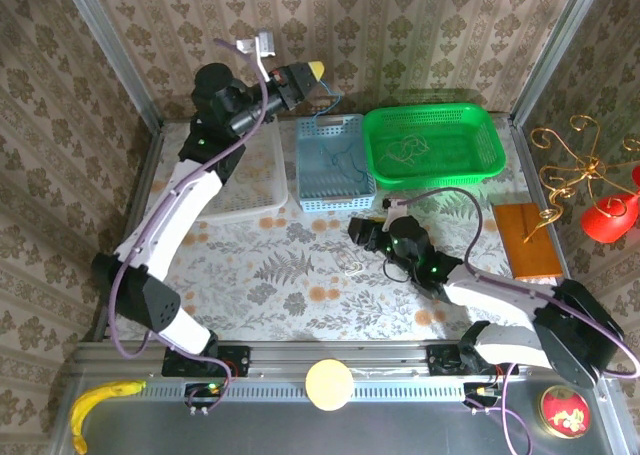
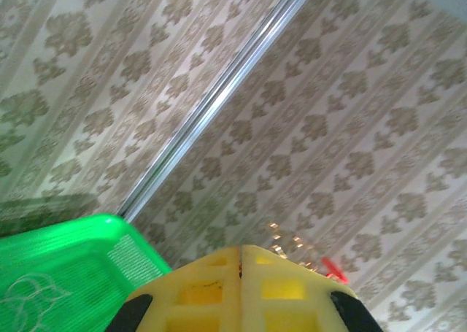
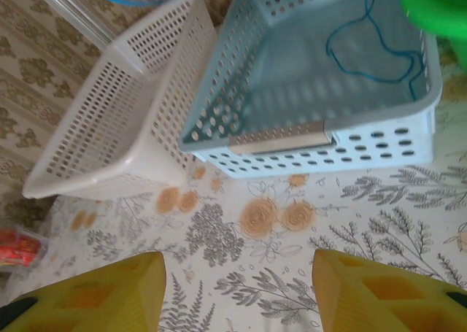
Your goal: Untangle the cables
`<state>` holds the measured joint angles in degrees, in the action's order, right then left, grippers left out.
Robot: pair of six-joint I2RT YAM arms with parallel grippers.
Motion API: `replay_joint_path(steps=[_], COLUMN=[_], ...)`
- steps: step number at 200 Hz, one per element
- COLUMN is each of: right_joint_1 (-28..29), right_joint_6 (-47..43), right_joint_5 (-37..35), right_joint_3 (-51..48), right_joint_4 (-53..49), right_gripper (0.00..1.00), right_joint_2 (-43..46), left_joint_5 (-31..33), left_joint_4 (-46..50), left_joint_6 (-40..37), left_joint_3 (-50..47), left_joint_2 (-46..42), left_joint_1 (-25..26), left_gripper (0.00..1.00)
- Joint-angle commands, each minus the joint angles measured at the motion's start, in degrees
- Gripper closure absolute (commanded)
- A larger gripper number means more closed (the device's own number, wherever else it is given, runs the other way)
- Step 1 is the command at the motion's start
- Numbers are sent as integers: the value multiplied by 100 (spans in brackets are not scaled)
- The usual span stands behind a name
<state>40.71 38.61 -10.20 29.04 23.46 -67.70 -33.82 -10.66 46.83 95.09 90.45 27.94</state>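
L gripper (image 2: 241, 263) clenched, apparently on blue cable (image 3: 135, 1), held above blue basket (image 1: 338, 200) at bench's far edge. R gripper (image 3: 237, 295) released, empty. Sorting step judged; next, cable to be lowered into basket w/o snagging.

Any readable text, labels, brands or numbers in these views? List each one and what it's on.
Nothing can be read.
White sticker on the green basket: printed lines, too small and blurred to read.
Label strip on the blue basket: washed out, no characters can be made out.
Red round tin: gold emblem, too small to read.
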Motion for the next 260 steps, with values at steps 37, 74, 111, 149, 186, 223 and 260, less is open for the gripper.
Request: replay_joint_path(steps=[37,74,111,149,186,223,260], right_joint_1=[-72,-72,-65,-32,158,408,416], right_joint_6=[103,189,226,396,598,733,784], right_joint_5=[75,339,529,696,853,671,693], right_joint_3=[434,559,630,584,648,884,1009], right_joint_4=[-1732,-2157,-2488,-2627,-2414,-2461,-2171], right_gripper=[42,42,41,42,41,41,58], right_joint_2=[569,431,256,-40,-776,-1625,-2221], left_joint_5=[-137,57,192,206,335,571,605], left_joint_4=[756,1286,1557,1611,1619,1624,1447], left_joint_6=[-1523,-2372,-2709,-2778,-2515,-2206,-1835], left_joint_3=[124,99,-41,-328,-1072,-2149,-3021], left_joint_2=[1127,1774,1794,1196,243,-860,-1808], left_joint_1=[-133,-138,-132,-157,-153,-428,-760], left_gripper=[95,76,29,0,0,0,0])
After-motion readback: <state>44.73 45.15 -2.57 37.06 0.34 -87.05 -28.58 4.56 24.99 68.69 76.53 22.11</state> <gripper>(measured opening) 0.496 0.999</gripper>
